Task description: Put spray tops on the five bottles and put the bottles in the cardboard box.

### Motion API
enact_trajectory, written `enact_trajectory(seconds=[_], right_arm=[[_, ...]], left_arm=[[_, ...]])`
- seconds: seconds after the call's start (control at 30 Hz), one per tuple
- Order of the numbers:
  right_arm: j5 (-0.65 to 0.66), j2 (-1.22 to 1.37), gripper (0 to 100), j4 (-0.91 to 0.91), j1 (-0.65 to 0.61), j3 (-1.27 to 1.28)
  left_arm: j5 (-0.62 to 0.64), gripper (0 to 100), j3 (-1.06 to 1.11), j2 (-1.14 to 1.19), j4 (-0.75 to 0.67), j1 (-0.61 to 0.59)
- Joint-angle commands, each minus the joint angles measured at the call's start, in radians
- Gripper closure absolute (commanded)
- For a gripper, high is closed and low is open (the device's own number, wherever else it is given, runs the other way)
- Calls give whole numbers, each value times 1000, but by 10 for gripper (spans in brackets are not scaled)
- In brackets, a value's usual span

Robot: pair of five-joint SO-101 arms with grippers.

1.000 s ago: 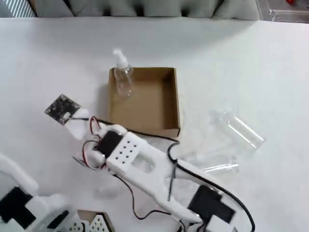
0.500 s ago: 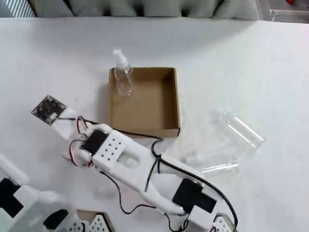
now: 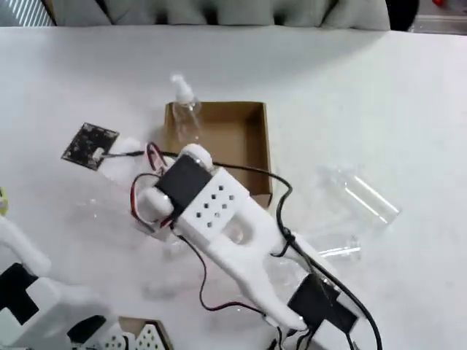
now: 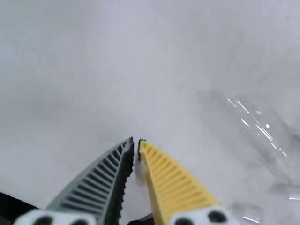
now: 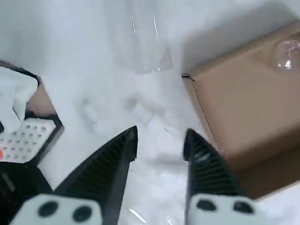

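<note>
While hovering apart just beside the box (image 5: 243, 108), square the right hand (image 5: 159, 136) over the clear bottle (image 5: 145, 51) lying on the surface (image 3: 365, 87), then close gently on its middle. Hold the left hand (image 4: 136, 141), pinched together, back. Mind the capped bottle (image 3: 186, 113) leaning in the box's upper-left corner.

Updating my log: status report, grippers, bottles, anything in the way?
Left gripper shut, empty. Right gripper open, beside cardboard box. One sprayer-topped bottle in box; clear bottles loose on table. Right arm over box's near corner.
</note>
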Motion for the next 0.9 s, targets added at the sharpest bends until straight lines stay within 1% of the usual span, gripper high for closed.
enact_trajectory(seconds=[0.0, 0.13, 0.23, 0.37, 0.6, 0.73, 0.87], right_arm=[[112, -50, 984, 39, 47, 2], [284, -108, 954, 36, 51, 213], [388, -183, 930, 15, 51, 367], [511, -272, 896, -54, 51, 551], [638, -312, 813, -265, 24, 795], [686, -312, 811, -421, 4, 879], [744, -311, 811, -549, -8, 945]], left_arm=[[-8, 979, -49, -10, 68, 77], [-8, 980, -43, -10, 69, 81], [-15, 980, 21, -13, 58, 85], [-9, 980, 98, -13, -17, 102], [-8, 980, 244, -13, -163, 114], [-8, 980, 311, -13, -233, 125], [-8, 980, 330, -13, -273, 119]])
